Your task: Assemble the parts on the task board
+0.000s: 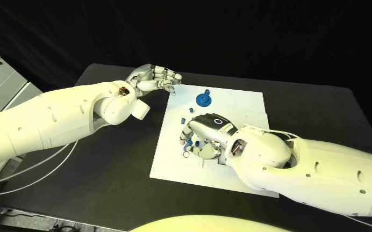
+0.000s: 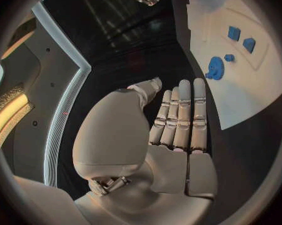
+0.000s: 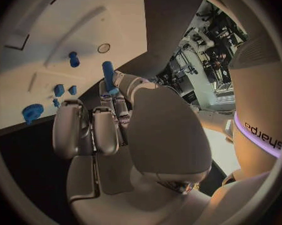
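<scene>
Head view: L hand (image 1: 157,78) sits at the far-left corner of the task board (image 1: 240,103), over the black worktop (image 1: 93,178). Fingers nearly straight; hand empty. R hand (image 1: 205,135) is held above the board, palm down, fingers bent over small blue parts (image 1: 188,143) at its fingertips. A blue gear (image 1: 203,99) lies on the board beyond the R hand. One small blue peg (image 1: 181,120) sits between gear and R hand.

L wrist view: L hand (image 2: 178,120) fingers straight, pressed side by side, thumb alongside; nothing held. Board (image 2: 241,95) lies beyond the fingertips, w/ blue gear (image 2: 215,68) nearest them and two blue blocks (image 2: 241,39) farther out.

R wrist view: R hand (image 3: 109,120) pinches a blue cylindrical pin (image 3: 108,77) at its fingertips; pin stands out beyond them toward the board (image 3: 84,30). Other fingers curled. Loose blue parts (image 3: 59,91) and gear (image 3: 32,112) lie on the board beside the hand.
</scene>
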Robot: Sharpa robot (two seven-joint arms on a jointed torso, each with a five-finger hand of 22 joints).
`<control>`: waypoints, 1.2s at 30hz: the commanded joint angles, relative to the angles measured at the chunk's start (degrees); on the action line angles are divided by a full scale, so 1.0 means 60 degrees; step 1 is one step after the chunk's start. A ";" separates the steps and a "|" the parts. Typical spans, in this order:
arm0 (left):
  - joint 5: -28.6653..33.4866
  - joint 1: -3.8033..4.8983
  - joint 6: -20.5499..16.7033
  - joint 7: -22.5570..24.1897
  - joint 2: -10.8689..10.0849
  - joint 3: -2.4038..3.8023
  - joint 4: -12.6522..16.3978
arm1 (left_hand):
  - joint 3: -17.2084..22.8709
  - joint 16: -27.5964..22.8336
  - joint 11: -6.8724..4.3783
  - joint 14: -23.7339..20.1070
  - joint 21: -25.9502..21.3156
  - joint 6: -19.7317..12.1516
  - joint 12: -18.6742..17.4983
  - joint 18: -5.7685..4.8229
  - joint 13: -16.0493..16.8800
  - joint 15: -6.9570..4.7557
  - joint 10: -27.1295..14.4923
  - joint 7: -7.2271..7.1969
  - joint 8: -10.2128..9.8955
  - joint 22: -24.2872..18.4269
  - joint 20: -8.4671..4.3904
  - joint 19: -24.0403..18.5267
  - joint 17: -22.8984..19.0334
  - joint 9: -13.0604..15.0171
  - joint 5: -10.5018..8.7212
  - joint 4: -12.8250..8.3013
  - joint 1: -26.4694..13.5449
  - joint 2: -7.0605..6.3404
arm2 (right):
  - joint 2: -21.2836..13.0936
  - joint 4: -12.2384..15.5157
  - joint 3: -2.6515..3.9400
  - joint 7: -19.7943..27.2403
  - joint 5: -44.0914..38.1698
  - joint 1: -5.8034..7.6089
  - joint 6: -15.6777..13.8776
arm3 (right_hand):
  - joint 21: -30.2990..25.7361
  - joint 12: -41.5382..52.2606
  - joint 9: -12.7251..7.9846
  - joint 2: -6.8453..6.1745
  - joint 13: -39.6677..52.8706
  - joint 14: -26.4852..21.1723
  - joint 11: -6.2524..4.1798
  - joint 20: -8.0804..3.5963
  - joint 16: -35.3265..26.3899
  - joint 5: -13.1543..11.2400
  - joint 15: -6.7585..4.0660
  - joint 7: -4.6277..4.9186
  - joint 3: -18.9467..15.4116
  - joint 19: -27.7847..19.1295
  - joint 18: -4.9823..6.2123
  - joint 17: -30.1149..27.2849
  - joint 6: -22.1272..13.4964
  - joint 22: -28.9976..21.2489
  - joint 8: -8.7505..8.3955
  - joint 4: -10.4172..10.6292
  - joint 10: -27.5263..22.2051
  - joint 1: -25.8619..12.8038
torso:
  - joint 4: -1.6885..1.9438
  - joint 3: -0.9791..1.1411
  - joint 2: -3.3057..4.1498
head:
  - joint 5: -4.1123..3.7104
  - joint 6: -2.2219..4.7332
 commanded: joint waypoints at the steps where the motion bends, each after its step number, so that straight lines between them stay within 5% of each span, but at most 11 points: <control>1: 0.0007 0.0002 0.0107 0.0106 0.0028 0.0007 0.0020 | -0.0050 -0.0032 0.0012 0.0026 -0.0054 -0.0061 0.0041 0.0112 -0.0008 0.0021 -0.0049 0.0030 -0.0009 -0.0010 -0.0005 0.0054 -0.0013 -0.0014 -0.0036 -0.0007 0.0057 0.0005 | 0.0082 -0.0120 -0.0014 0.0198 -0.0215 -0.0072 0.0090 | 0.0063 0.0025 0.0014 0.0067 0.0550 0.0168 -0.0825 -0.0063 0.0012 0.0040 -0.0057 0.0021 0.0074 0.0080 -0.0157 -0.0008 0.0023 0.1023 0.0049 -0.0148 0.0886 -0.0043 | -0.0011 0.0005 0.0005 | 0.0089 -0.0062; 11: 0.0007 0.0002 0.0118 0.0100 0.0037 0.0007 0.0016 | -0.0050 -0.0032 0.0012 0.0026 -0.0054 -0.0061 0.0041 0.0112 -0.0008 0.0021 -0.0049 0.0030 -0.0009 -0.0010 -0.0005 0.0054 -0.0013 -0.0014 -0.0036 -0.0007 0.0057 0.0005 | 0.0261 -0.0238 -0.0047 0.0215 -0.0303 -0.0241 0.0127 | 0.0062 0.0016 0.0017 0.0067 0.0559 0.0169 -0.0821 -0.0062 0.0014 0.0054 -0.0056 0.0023 0.0088 0.0079 -0.0157 -0.0002 0.0017 0.1025 0.0047 -0.0167 0.0887 -0.0058 | -0.0002 0.0003 0.0002 | 0.0207 -0.0178; 36: 0.0007 0.0002 0.0110 0.0083 0.0008 0.0007 0.0015 | -0.0055 -0.0034 0.0013 0.0025 -0.0063 -0.0060 0.0053 0.0112 -0.0011 0.0021 -0.0059 0.0031 -0.0006 -0.0013 -0.0005 0.0061 -0.0015 -0.0015 -0.0033 -0.0005 0.0070 0.0007 | 0.0275 -0.0469 -0.0073 0.0135 -0.0637 -0.0382 0.0265 | 0.0061 0.0001 0.0026 0.0064 0.0578 0.0168 -0.0818 -0.0061 0.0013 0.0079 -0.0053 0.0028 0.0111 0.0078 -0.0157 -0.0004 0.0012 0.1029 0.0048 -0.0203 0.0891 -0.0094 | -0.0007 0.0010 0.0007 | 0.0276 -0.0246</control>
